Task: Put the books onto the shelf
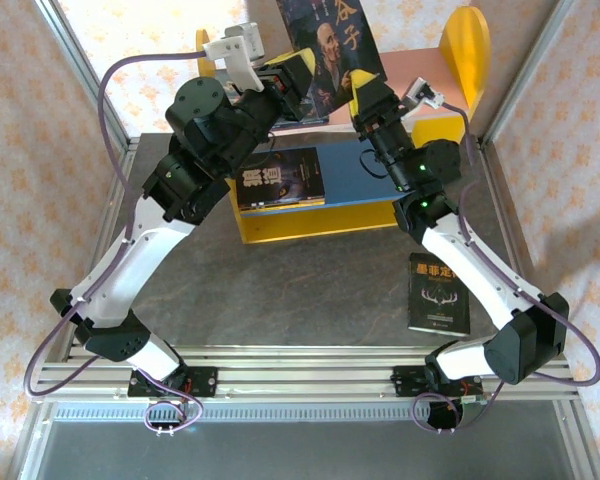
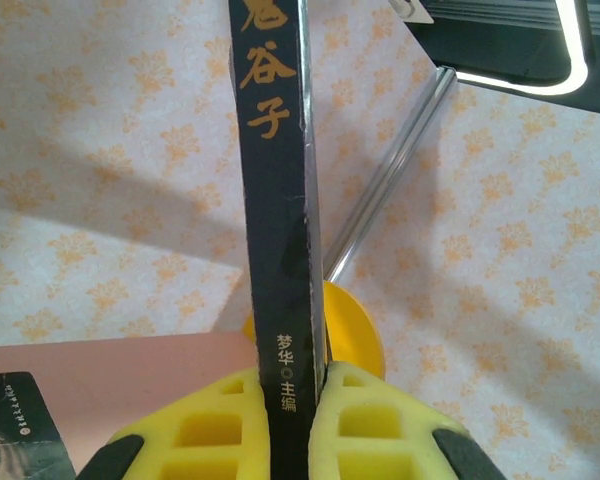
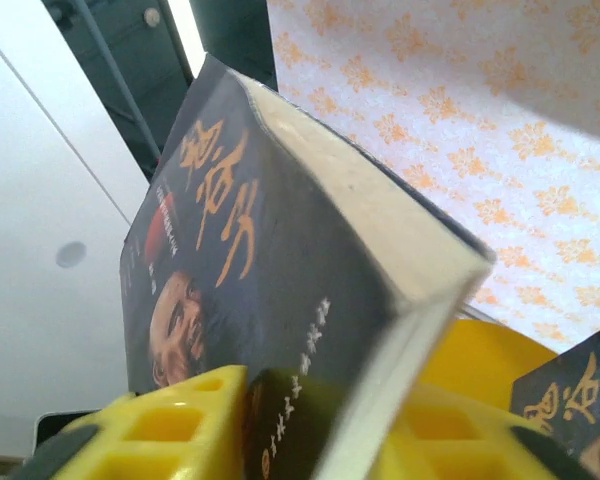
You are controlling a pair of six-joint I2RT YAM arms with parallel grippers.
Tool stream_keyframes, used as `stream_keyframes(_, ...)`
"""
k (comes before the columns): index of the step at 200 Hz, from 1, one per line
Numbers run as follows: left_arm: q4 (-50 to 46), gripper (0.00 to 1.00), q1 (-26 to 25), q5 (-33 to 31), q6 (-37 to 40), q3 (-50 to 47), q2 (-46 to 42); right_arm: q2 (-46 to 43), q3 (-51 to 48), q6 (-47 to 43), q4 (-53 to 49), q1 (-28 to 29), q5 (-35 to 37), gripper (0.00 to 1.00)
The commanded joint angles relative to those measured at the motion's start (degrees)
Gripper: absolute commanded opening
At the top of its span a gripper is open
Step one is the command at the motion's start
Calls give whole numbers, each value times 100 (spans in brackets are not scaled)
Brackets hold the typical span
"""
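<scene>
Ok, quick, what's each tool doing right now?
Left tool: closed on a dark book, spine facing the camera.
Right tool: closing on the face-cover book.

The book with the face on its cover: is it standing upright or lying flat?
Upright. The book stands with its cover towards the top camera, above the pink board. Its spine runs vertically in the left gripper.

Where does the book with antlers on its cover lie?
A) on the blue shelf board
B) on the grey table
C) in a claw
B: the antler book lies flat on the table, in front of the shelf and apart from it.
</scene>
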Motion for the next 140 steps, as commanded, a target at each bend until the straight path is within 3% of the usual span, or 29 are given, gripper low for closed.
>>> stream_keyframes(1, 638, 0, -20, -160, 10, 53, -250, -25, 165, -142, 93, -19, -18, 22)
stream_keyframes(38, 495, 0, -20, -242, 93, -15, -283, -102, 317, -519, -31, -27, -176, 9)
stream_keyframes(57, 343, 20, -16, -324, 181, -99, -333, -198, 380, -721, -90, -55, -325, 6)
stream_keyframes(76, 186, 47, -11, -363, 328, -240, -421, -364, 430, -1017, -368, -113, -425, 5)
stream_keyframes(86, -40, 55, -3, -361, 439, -209, -433, -451, 462, -1194, -622, -142, -476, 4)
stream_keyframes(116, -1010, 61, 159, -405, 586, 60, -393, -767, 542, -1770, -1444, -227, -593, 3)
stream_keyframes(140, -2159, 61, 694, -85, 305, 727, -123, -917, 746, -2013, -2211, -500, -857, 2)
